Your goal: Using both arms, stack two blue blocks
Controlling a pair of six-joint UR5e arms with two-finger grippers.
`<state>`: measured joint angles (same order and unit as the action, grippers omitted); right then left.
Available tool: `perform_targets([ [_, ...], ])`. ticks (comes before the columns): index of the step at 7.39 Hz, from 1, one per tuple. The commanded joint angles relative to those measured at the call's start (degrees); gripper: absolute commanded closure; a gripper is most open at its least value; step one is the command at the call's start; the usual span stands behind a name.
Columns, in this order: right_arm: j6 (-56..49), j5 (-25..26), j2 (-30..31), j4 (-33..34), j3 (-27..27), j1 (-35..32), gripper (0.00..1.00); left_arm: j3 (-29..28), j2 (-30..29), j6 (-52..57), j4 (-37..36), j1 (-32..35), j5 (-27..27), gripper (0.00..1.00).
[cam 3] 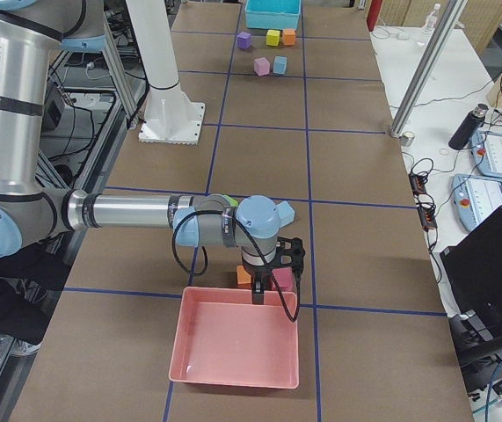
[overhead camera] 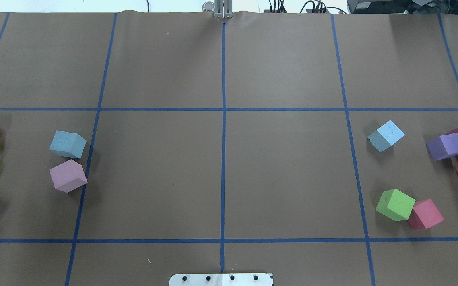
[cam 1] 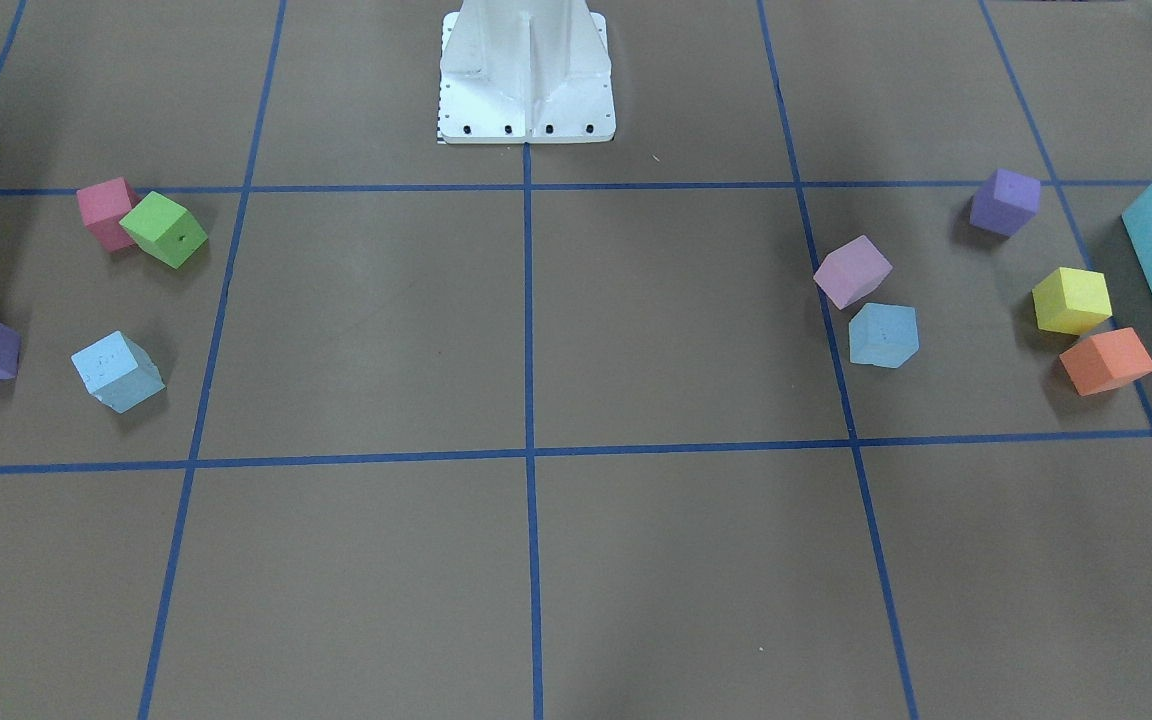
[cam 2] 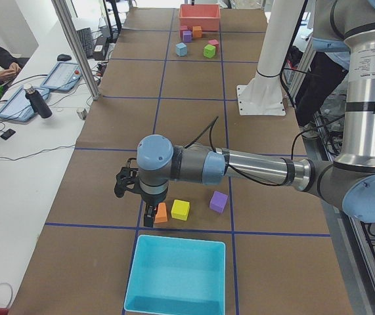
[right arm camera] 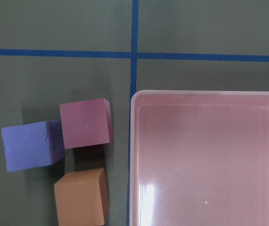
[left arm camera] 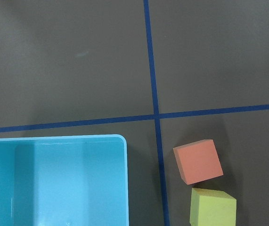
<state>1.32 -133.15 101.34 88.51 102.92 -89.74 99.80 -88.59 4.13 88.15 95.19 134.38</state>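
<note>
Blue block (overhead camera: pixel 68 144) sits mid-left in the overhead view, just beside a lilac cube (overhead camera: pixel 68 176). The other blue block (overhead camera: pixel 386 136) sits mid-right, well apart. I cannot tell whether the left gripper (cam 2: pixel 148 215) or the right gripper (cam 3: pixel 257 294) is parted or closed.

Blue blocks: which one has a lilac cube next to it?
The blue block on the robot's left, beside the lilac cube; the right blue block stands alone.

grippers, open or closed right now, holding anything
left gripper: cannot be told, it shows only in a side view
right gripper: cannot be told, it shows only in a side view
</note>
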Motion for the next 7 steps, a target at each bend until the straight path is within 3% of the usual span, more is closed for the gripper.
perform_targets([
  [1,-0.09,0.0,0.0,0.0,0.0,0.0,0.0,-0.04,0.0,0.0,0.18,0.0,-0.09,0.02],
  [2,-0.26,0.0,0.0,0.0,0.0,0.0,0.0,-0.04,0.0,0.0,0.18,0.0,-0.09,0.02],
  [4,-0.09,0.09,-0.09,-7.95,-0.17,2.18,0.0,0.84,-0.7,0.09,0.79,0.0,-0.09,0.02],
  [5,0.26,-0.09,-0.44,-9.48,0.09,4.37,0.0,0.23,-0.7,0.09,4.62,0.0,-0.35,0.02],
  [7,2.1,-0.26,-9.44,-12.73,0.0,12.43,0.0,0.14,0.0,-0.26,7.03,0.0,0.0,0.02],
])
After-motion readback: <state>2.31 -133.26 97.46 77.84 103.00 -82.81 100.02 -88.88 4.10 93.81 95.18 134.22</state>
